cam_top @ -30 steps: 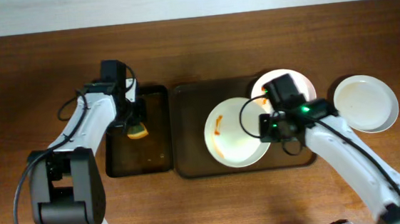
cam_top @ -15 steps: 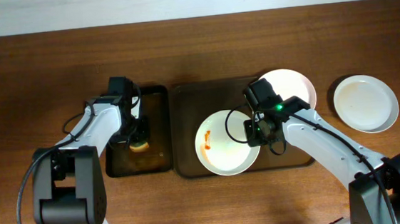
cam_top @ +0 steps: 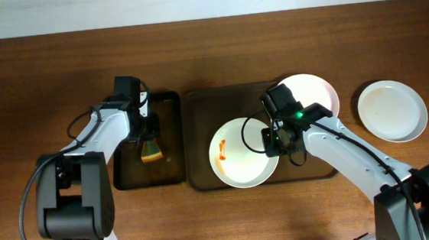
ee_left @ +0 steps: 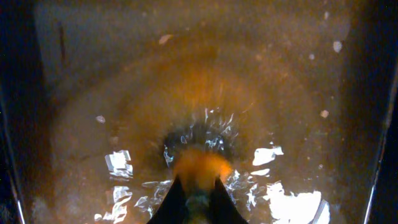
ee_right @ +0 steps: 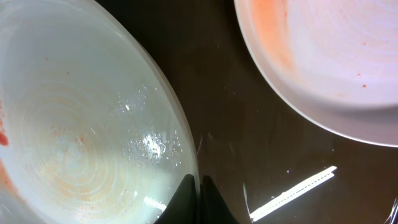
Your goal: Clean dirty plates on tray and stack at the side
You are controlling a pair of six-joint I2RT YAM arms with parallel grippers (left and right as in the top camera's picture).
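The near plate (cam_top: pixel 242 162) lies in the front middle of the brown tray (cam_top: pixel 201 129). It is round, white and shallow, and has a small orange-red smear (cam_top: pixel 222 151) on its left side. Close up, its bowl is wet, with droplets and fine orange specks. The right tool (ee_right: pixel 199 186) pinches this plate's right rim, its fingers drawn narrow on the edge.

To the left, the left tool (ee_left: pixel 194 198) is closed on an orange sponge (ee_left: pixel 198 167). The sponge is pressed down into the black tray (cam_top: pixel 166 112), whose floor is wet and shiny with a brownish film.

The far plate (cam_top: pixel 316 89) sits in the tray's back right corner, just beside the near one, and the right arm partly covers it. A faint orange tint shows inside its rim.

The third plate (cam_top: pixel 392 111) rests on the counter (cam_top: pixel 42 72) right of the tray. It is apart from the tray and shows no red marks.
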